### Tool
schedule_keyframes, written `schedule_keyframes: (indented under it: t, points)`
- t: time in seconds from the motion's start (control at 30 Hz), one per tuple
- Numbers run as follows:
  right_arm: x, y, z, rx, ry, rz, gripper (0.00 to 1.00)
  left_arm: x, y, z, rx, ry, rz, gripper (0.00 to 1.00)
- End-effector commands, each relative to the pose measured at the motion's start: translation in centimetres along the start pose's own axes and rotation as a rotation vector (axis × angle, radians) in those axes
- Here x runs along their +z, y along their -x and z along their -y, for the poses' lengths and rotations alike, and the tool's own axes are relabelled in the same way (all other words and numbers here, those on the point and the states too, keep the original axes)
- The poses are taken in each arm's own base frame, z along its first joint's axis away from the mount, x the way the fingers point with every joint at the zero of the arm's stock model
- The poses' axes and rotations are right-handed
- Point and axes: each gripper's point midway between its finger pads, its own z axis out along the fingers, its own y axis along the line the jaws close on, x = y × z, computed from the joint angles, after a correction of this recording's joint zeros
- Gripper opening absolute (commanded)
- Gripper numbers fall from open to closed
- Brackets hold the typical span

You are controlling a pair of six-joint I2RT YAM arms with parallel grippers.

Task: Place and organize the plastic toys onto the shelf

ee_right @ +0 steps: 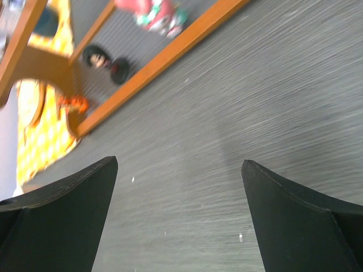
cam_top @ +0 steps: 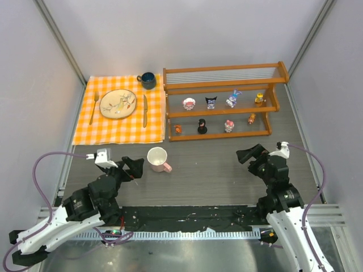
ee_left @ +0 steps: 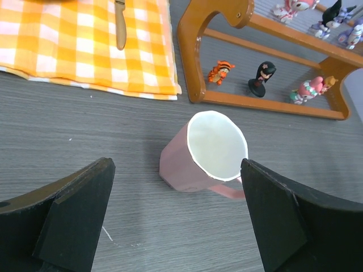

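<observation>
1. Step in hand: looks like the tail end to me. All eight plastic toys (cam_top: 211, 102) that I can count are on the shelf (cam_top: 221, 136), four on the upper rail and four along the bottom one, all upright as far as I can tell.
2. I can't spot any toy off the shelf in any of the views.
3. Left hand (cam_top: 131, 169) is spread wide and holding nothing. It's well above the surface, with the pink-and-white mug (cam_top: 157, 159) right in front of it.
4. Right hand (cam_top: 253, 154) is also spread and empty. It's near the surface, apart from the shelf's right end.
5. The checked cloth (cam_top: 122, 127) with its place setting sits left of the shelf, out of the way.
6. Next move, my guess: no more picking needed. Maybe even out the spacing in the rows, then pull both arms back. Left arm should mind the mug.
</observation>
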Motion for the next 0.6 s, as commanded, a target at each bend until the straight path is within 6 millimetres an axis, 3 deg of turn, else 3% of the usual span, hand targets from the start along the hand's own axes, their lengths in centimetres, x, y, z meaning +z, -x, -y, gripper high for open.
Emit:
schedule_keyframes:
  t: [0.0,0.1,0.2,0.57]
  points:
    - [-0.8,-2.7,-4.4,-0.074,0.295,-0.139,0.97,-0.3,1.3,-0.4,-0.041,0.007,0.054,0.99]
    - [-0.7,-4.3,-3.4,-0.112,0.269,-0.210,0.97,-0.5,1.4,-0.5,-0.059,0.008,0.053,1.00]
    - [-0.9,-6.1,-3.5,-0.116,0.308,-0.299,0.97,-0.4,1.1,-0.7,-0.058,0.019,0.046,1.00]
    - [-0.6,-6.5,-2.7,-0.103,0.268,-0.311,0.97,-0.5,1.5,-1.2,-0.071,0.049,0.059,1.00]
